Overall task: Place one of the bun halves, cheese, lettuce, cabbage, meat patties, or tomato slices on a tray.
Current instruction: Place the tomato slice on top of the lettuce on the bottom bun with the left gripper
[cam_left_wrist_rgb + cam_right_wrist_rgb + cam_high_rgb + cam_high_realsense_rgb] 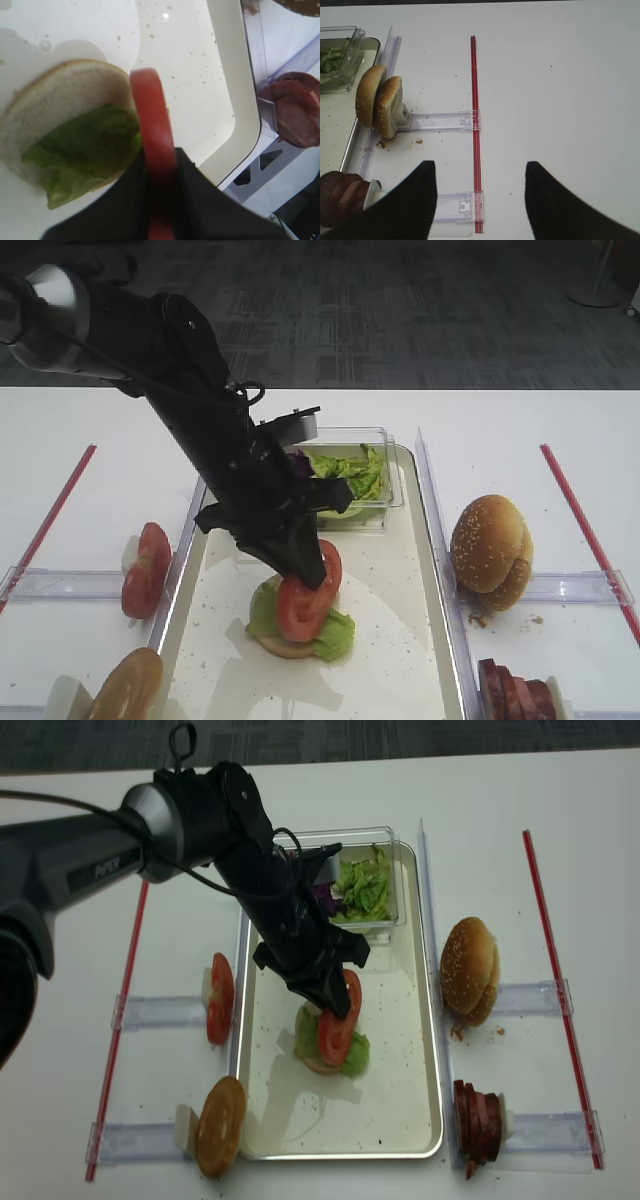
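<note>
Left gripper (331,1004): clamped on a tomato slice (336,1026), held on edge over the tray's middle.
Tomato slice: its lower edge is at the lettuce leaf (352,1052) on a bun half (60,100) lying cut face up on the tray (400,1110); contact cannot be told.
Right gripper (480,200): jaws spread wide, nothing between them, over bare table (560,75).
Other tomato slices (219,998): upright in a clear holder, left of the tray.
Bun halves (470,970): seeded, upright, right of the tray; another bun (220,1125) stands at lower left.
Meat patties (478,1122): in a row, lower right.
Clear box (385,870): at the tray's far end, holding lettuce and purple cabbage (324,898).
Writing: pale lettering on the left arm (100,865), too small to read surely.
</note>
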### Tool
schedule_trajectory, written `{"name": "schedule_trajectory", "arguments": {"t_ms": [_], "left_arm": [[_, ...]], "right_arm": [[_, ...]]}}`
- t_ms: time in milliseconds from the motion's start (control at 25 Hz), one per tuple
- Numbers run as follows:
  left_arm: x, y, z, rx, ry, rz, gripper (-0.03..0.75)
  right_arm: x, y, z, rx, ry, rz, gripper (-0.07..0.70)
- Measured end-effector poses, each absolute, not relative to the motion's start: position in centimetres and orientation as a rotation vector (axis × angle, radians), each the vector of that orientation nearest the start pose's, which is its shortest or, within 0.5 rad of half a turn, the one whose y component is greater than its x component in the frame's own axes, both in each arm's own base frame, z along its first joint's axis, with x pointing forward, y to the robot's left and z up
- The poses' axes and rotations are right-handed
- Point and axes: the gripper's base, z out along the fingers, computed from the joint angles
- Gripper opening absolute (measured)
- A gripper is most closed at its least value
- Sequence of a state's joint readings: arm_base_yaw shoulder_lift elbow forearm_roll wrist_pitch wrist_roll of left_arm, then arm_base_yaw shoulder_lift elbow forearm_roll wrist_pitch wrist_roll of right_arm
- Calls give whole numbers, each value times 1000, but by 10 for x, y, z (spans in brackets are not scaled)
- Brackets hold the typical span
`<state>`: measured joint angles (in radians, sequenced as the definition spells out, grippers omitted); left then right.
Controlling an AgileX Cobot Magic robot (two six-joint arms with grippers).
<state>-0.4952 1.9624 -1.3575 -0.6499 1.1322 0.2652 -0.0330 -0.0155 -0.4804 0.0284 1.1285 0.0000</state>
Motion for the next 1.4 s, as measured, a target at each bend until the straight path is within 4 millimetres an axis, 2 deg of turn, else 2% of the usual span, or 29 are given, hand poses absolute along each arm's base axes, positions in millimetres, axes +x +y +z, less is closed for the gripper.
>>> {"name": "schedule_trajectory", "arguments": {"t_ms": [160,440,520,760,840,1200,1400], "left_arm": [[305,-220,187,714,3079,-887,97],[304,-220,188,712,3084,-888,201],[304,-220,187,705,3088,-886,266],[305,-216,185,689,3119,-799,540],[306,-215,184,694,3122,-778,595],[306,-215,184,680,3117,-773,675],[307,-213,183,694,3119,-736,687]], "right_arm": [[-8,3,266,32,2116,15,427],[-8,3,266,32,2116,15,427],[-8,3,266,32,2116,15,427],[-8,3,266,32,2116,15,427],[-8,3,266,32,2116,15,427],[-8,3,266,32,2116,15,427],[-8,3,266,32,2116,15,427]]}}
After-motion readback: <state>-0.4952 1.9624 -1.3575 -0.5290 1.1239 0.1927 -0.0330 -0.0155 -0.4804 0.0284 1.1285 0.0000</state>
